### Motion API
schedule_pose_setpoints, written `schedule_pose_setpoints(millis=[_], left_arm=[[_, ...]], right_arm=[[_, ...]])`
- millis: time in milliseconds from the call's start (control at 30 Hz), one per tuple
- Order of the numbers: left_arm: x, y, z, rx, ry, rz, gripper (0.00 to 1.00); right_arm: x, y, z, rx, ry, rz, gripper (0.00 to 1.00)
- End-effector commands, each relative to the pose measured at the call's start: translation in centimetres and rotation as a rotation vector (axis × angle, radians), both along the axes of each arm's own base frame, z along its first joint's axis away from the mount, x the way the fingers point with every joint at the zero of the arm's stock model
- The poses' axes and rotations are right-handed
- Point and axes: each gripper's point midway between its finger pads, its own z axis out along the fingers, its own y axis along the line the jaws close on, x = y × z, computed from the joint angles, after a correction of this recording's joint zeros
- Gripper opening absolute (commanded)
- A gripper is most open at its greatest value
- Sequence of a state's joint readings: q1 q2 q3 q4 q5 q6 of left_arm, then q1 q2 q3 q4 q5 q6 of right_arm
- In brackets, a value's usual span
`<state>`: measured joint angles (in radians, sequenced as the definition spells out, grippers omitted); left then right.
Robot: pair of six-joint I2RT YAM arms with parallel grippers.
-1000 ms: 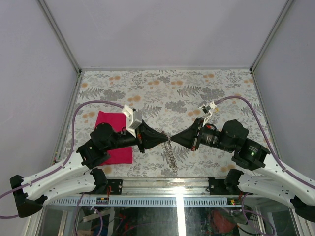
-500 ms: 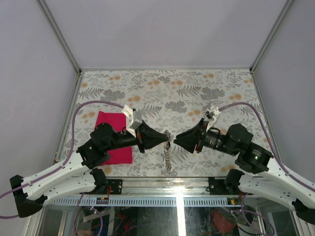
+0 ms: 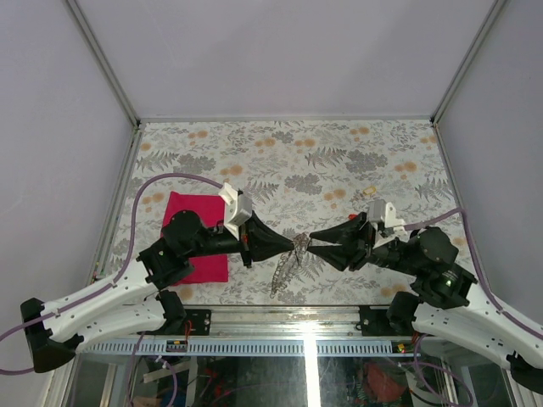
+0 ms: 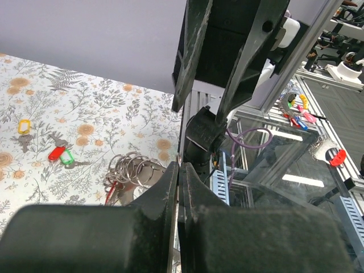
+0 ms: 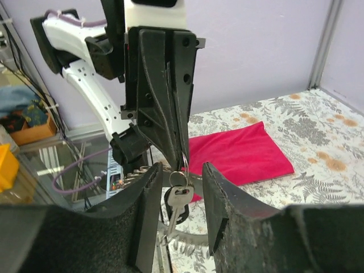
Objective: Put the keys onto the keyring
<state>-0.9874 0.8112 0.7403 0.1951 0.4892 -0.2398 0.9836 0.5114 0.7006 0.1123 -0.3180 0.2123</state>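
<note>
Left gripper (image 3: 291, 245): pinched on keyring (image 3: 284, 264). Right gripper (image 5: 181, 179): narrowly open around hanging key (image 5: 178, 200); close squarely, keyring steady.

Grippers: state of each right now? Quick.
Left gripper: shut on the keyring.
Right gripper: open, straddling the silver key that hangs from the ring.

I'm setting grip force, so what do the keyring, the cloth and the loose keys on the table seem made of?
The keyring: bare silvery metal, judging by its glinting linked loops. The cloth: soft matte magenta fabric, perhaps velvet; no shine, gently rumpled edge. The keys: heads probably glossy plastic, given saturated red, green and yellow; blades look dull grey metal.
</note>
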Motion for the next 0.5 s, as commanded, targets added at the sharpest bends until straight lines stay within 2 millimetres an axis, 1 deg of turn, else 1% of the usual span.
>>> schedule_pose_setpoints(millis=[0, 100, 200, 400, 467], left_arm=[[-1.0, 0.3, 4.7, -0.136, -0.084, -0.039, 0.0], [-1.1, 0.3, 4.9, -0.138, -0.087, -0.046, 0.0], [-1.3, 0.4, 4.9, -0.14, -0.088, -0.051, 0.0], [-1.3, 0.6, 4.9, -0.14, -0.088, -0.046, 0.0], [-1.3, 0.6, 4.8, -0.14, -0.087, -0.049, 0.0]], right_arm=[[-0.9, 1.4, 0.6, 0.015, -0.164, 0.094, 0.4], [-1.1, 2.0, 0.4, 0.02, -0.175, 0.123, 0.39], [-1.1, 2.4, 0.2, 0.009, -0.169, 0.139, 0.34], [-1.3, 2.6, 0.1, -0.001, -0.161, 0.154, 0.3], [-1.3, 2.6, 0.1, -0.006, -0.156, 0.157, 0.27]])
